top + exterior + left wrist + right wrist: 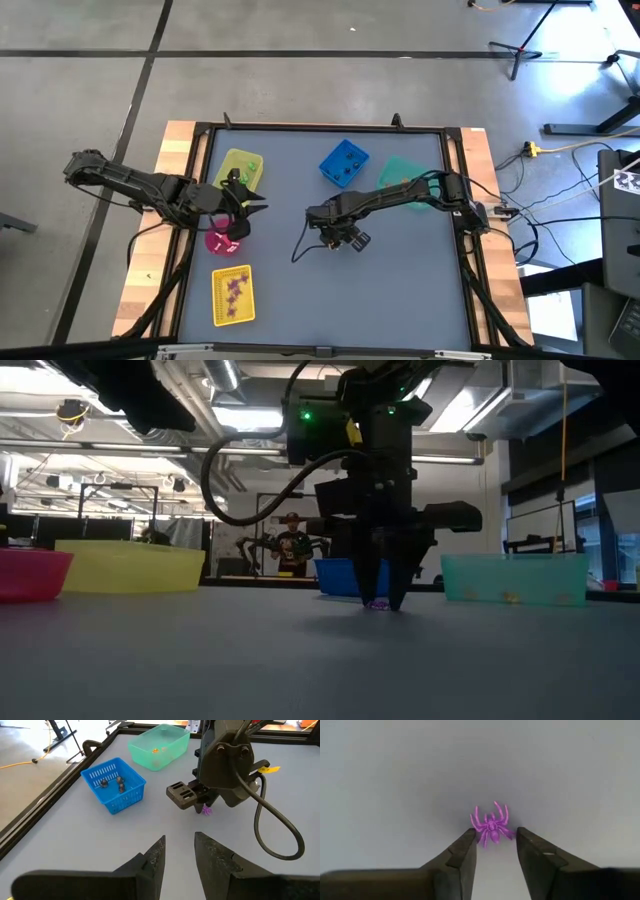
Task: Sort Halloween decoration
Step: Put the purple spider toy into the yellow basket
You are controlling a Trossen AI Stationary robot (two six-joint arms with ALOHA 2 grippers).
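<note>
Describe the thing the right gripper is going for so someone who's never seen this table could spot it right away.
Start at the blue basket near the table's far edge and come toward the near edge to the right gripper, low over the bare middle of the mat. Between its open fingers lies a tiny purple spider. It lies alone on the mat, while the other trinkets sit in bins.

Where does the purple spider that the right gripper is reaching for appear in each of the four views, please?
High view: hidden under the right gripper at mid-table.
Low view: purple spider, a speck on the table between the lowered fingertips.
Left wrist view: small purple shape beneath the right arm's wrist.
Right wrist view: centre, just beyond the open fingers.
Shared landmark: the right gripper itself.
</note>
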